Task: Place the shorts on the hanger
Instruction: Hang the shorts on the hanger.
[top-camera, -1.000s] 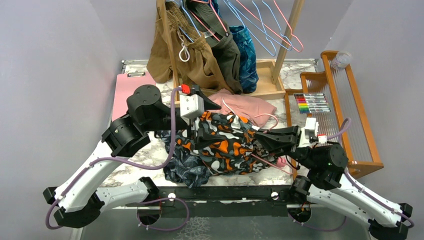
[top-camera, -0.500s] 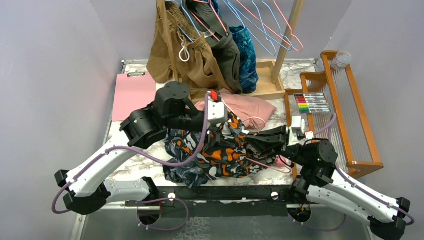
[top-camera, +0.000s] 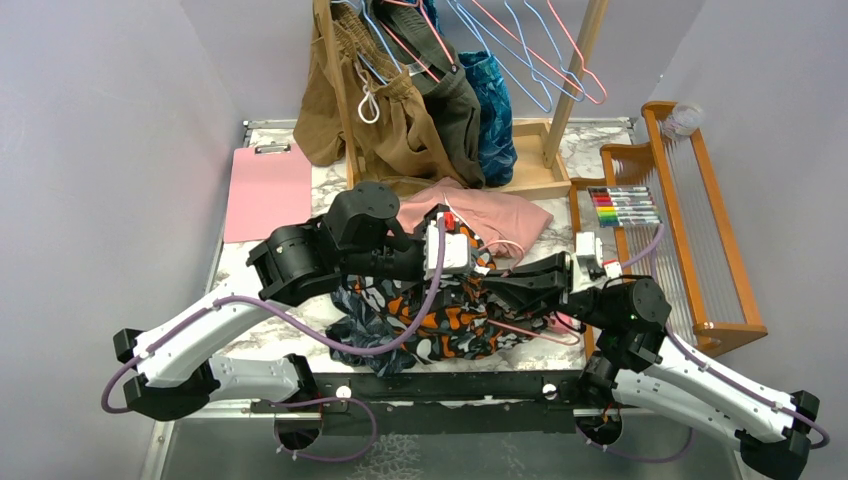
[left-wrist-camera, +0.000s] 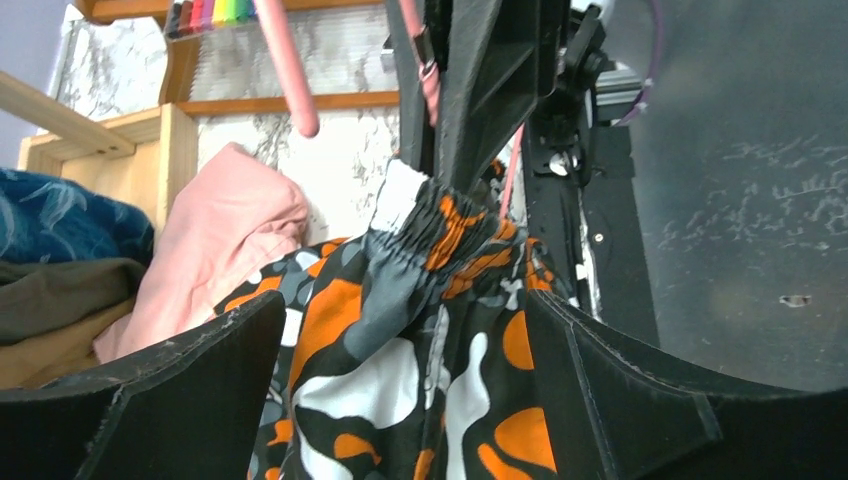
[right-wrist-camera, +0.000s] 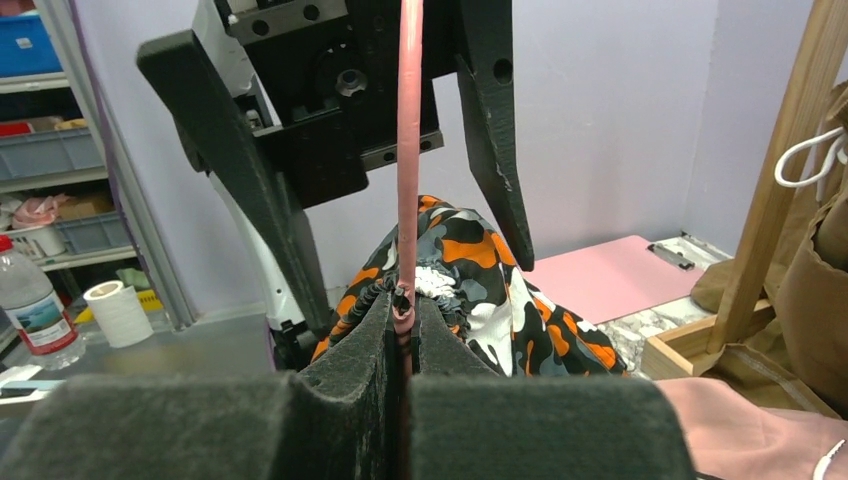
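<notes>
Left claw (left-wrist-camera: 405, 300) stands spread wide and has hold of nothing. In its wrist view the gathered waistband of the shorts (left-wrist-camera: 350, 370) rises up the middle of the gap, clear of both fingers as far as that view shows. Right claw (right-wrist-camera: 403, 322) is clamped tight on the thin pink wire of the hanger (right-wrist-camera: 409, 150). From its tips the wire runs straight toward 12 o'clock and passes in front of the left claw. The waistband bunches just beyond the right claw's tips, against the wire or very close to it; the contact itself is hard to make out. From above, the shorts hang over the marble table (top-camera: 600, 150) near its front edge. The left claw reaches in from 9 o'clock and the right claw from 3 o'clock, and their tips meet at the shorts' 1 o'clock corner. Dusty-pink shorts (top-camera: 500, 212) lie just at 12 o'clock of the hanging shorts.
</notes>
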